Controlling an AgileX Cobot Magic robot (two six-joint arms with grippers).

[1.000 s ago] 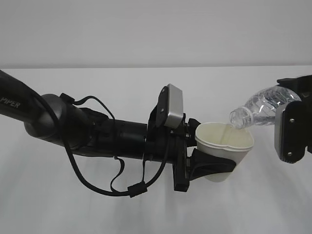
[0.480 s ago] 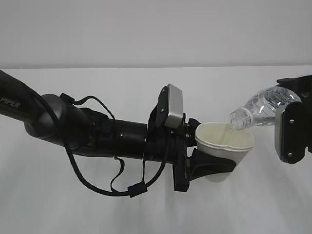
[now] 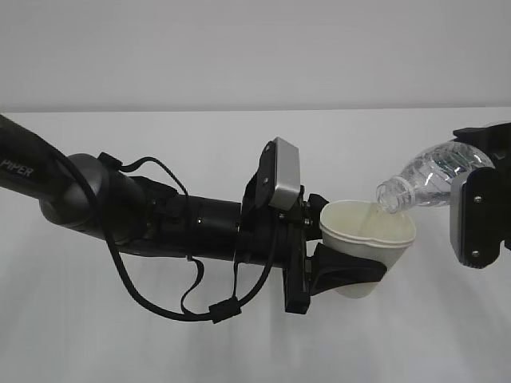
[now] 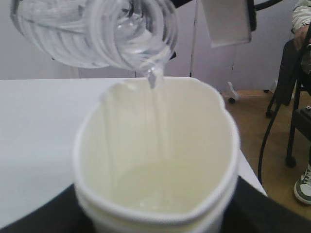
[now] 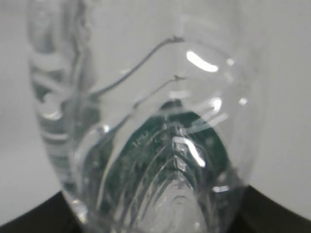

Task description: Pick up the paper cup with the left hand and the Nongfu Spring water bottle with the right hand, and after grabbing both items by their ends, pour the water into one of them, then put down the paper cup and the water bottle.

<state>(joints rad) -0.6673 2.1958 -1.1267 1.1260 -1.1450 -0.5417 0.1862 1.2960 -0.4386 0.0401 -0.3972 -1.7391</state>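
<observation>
My left gripper (image 3: 351, 271) is shut on the off-white paper cup (image 3: 367, 239), held upright above the table; its squeezed rim (image 4: 160, 213) fills the left wrist view. My right gripper (image 3: 483, 199) is shut on the Nongfu Spring water bottle (image 3: 435, 171), which tilts down to the left with its open neck (image 3: 393, 194) over the cup's far rim. A thin stream of water (image 4: 154, 111) falls from the neck into the cup, where a shallow pool (image 4: 165, 187) lies. The right wrist view shows only the bottle's clear ribbed body and green label (image 5: 165, 155) close up.
The white table (image 3: 96, 335) lies under both arms. The left arm (image 3: 120, 207) with its cables stretches in from the left. Off the table's right edge the left wrist view shows a wooden floor, chair legs (image 4: 291, 141) and a person's shoe (image 4: 303, 187).
The bottle's neck has stayed in place over the cup; both arms hold their places.
</observation>
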